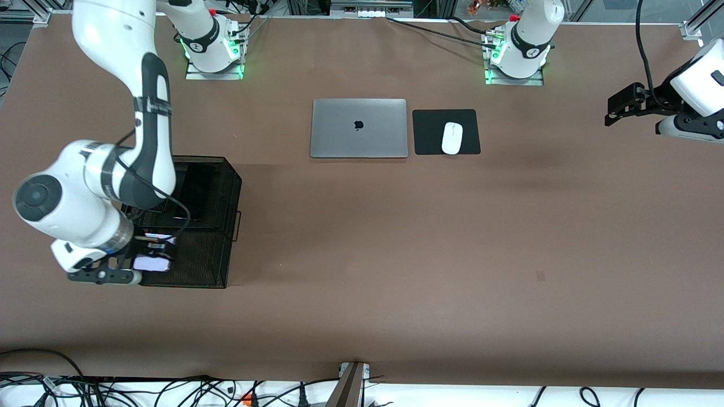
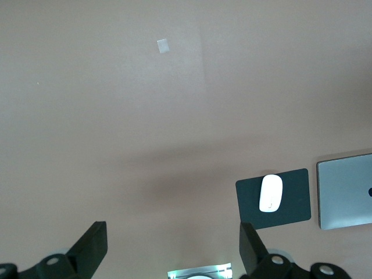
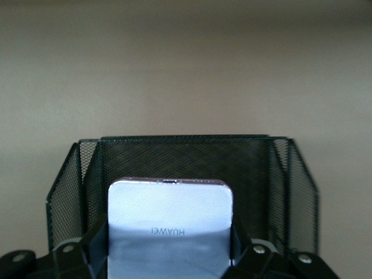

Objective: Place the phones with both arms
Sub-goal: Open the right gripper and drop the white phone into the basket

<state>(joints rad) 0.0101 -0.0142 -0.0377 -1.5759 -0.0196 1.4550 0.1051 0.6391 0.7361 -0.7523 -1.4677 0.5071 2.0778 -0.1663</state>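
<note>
My right gripper [image 1: 148,264] is shut on the pale lavender-white phone [image 1: 151,263] and holds it over the part of the black mesh basket [image 1: 210,270] nearer the front camera, at the right arm's end of the table. In the right wrist view the phone [image 3: 170,221] sits between the gripper's [image 3: 170,251] fingers, with the basket's walls [image 3: 186,157] around its free end. The two black phones cannot be made out; the basket's inside is dark and partly hidden by the arm. My left gripper [image 1: 615,111] waits open and empty in the air at the left arm's end; the left wrist view shows it [image 2: 172,235] over bare table.
A closed grey laptop [image 1: 358,128] lies mid-table near the robots' bases, with a white mouse [image 1: 452,138] on a black pad [image 1: 429,133] beside it. Both show in the left wrist view: mouse [image 2: 271,193], laptop [image 2: 346,192]. Cables run along the table's near edge.
</note>
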